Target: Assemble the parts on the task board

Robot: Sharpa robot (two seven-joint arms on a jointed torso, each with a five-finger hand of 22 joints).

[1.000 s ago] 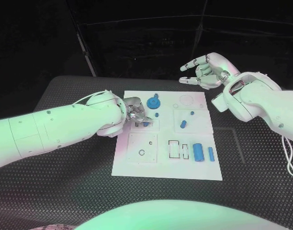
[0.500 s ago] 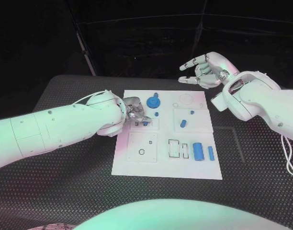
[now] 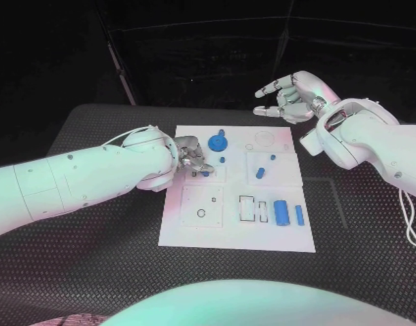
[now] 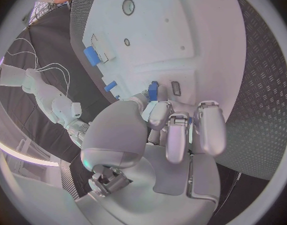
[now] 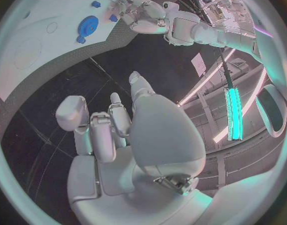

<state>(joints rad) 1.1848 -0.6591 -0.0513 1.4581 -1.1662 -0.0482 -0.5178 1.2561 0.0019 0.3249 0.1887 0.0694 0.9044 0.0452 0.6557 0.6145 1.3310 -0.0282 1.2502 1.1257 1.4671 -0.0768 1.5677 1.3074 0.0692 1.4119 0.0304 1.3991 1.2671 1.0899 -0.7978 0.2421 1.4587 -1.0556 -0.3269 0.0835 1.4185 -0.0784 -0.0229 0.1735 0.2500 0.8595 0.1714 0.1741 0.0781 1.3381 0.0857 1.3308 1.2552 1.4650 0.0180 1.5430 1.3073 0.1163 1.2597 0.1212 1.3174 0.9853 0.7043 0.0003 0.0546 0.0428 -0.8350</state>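
The left hand (image 3: pixel 190 161) is reaching over the task board (image 3: pixel 194 234) near its left edge, pinching a small blue part (image 4: pixel 153 90) in its fingertips just above a rectangular slot (image 4: pixel 176 88). The blue round disc (image 3: pixel 218 143) is lying beside it toward the far edge. A blue peg (image 3: pixel 261 174), a blue cylinder (image 3: pixel 281 214) and a thin blue bar (image 3: pixel 299 216) are lying toward the right edge. The right hand (image 3: pixel 291 98) is hanging beyond the board's far right corner, fingers spread and loosely curled, holding nothing.

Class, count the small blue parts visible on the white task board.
8: round disc, peg beside it, three mid-board, cylinder and bar near right, one at left hand. Others may be hidden.
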